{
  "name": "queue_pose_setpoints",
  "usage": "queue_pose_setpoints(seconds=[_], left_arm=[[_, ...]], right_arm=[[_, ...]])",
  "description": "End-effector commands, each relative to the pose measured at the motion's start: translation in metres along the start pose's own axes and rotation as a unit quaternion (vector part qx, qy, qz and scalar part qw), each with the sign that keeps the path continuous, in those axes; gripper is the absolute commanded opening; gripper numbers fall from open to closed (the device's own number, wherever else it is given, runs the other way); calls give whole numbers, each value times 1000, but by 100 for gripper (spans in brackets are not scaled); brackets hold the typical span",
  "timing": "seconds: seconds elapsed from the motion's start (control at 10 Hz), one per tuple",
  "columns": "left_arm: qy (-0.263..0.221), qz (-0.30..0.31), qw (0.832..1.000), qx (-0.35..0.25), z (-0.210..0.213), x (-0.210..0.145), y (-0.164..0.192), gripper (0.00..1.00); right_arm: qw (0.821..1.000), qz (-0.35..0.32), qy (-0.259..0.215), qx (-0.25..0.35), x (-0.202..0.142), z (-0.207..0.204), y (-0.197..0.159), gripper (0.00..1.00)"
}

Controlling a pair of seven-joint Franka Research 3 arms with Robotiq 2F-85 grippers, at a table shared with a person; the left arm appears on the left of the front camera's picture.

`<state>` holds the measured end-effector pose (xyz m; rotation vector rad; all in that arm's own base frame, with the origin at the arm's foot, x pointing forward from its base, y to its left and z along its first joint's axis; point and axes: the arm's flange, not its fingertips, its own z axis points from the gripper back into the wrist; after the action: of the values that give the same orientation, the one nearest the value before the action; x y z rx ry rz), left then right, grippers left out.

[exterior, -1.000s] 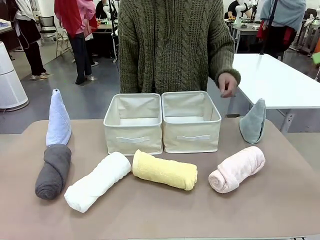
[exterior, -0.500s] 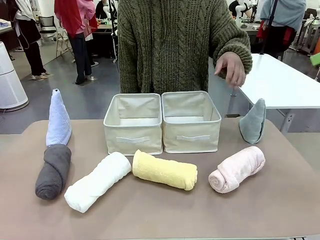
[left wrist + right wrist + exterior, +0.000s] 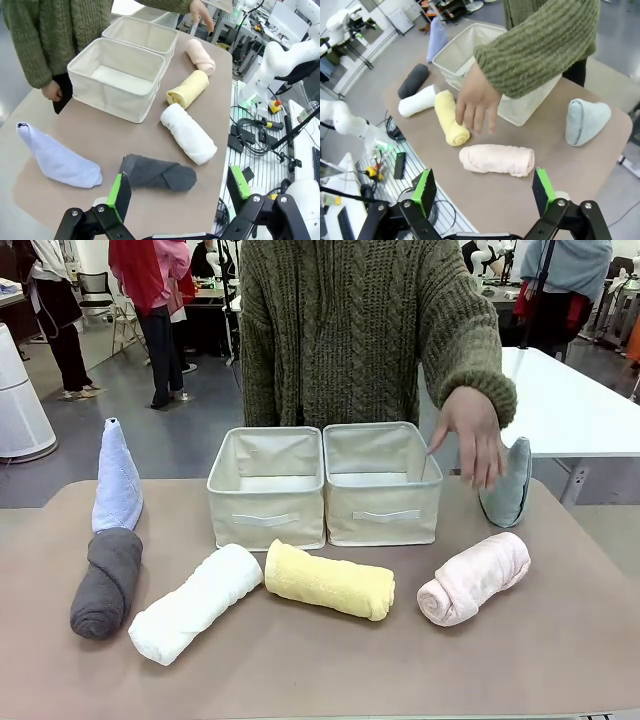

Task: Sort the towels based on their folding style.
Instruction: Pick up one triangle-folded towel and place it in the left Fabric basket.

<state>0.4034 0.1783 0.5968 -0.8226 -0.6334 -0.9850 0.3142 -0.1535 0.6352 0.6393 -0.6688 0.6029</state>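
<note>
Found four rolled towels in a row on the table (image 3: 300,680) before two beige bins (image 3: 266,512): dark grey roll (image 3: 106,582), white roll (image 3: 195,603), yellow roll (image 3: 329,580), pink roll (image 3: 473,578). Noted light blue cone (image 3: 117,480) far left, grey-blue cone (image 3: 512,495) far right, partly covered by a person's hand (image 3: 475,430). Saw left gripper (image 3: 179,187) and right gripper (image 3: 483,185) with jaws apart, empty.

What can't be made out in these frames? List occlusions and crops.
- Front view: the grey-blue cone towel sits partly behind the person's hand; contact between them can't be told.
- Right wrist view: the sleeve covers most of the beige fabric bin; its inside is hidden.
- Right wrist view: the same hand overlaps part of the pale yellow rolled towel.
</note>
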Motion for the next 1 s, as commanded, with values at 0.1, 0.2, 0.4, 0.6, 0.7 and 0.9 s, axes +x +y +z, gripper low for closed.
queue_pose_setpoints(seconds=[0.1,0.2,0.4,0.6,0.7,0.9], left_arm=[[0,0,1000,0,0,0,0,100],[0,0,1000,0,0,0,0,100],[0,0,1000,0,0,0,0,100],[0,0,1000,0,0,0,0,100],[0,0,1000,0,0,0,0,100],[0,0,1000,0,0,0,0,100]], right_arm=[[1000,0,0,0,0,0,0,100],[1000,0,0,0,0,0,0,100],[1000,0,0,0,0,0,0,100],[1000,0,0,0,0,0,0,100],[1000,0,0,0,0,0,0,100],[1000,0,0,0,0,0,0,100]])
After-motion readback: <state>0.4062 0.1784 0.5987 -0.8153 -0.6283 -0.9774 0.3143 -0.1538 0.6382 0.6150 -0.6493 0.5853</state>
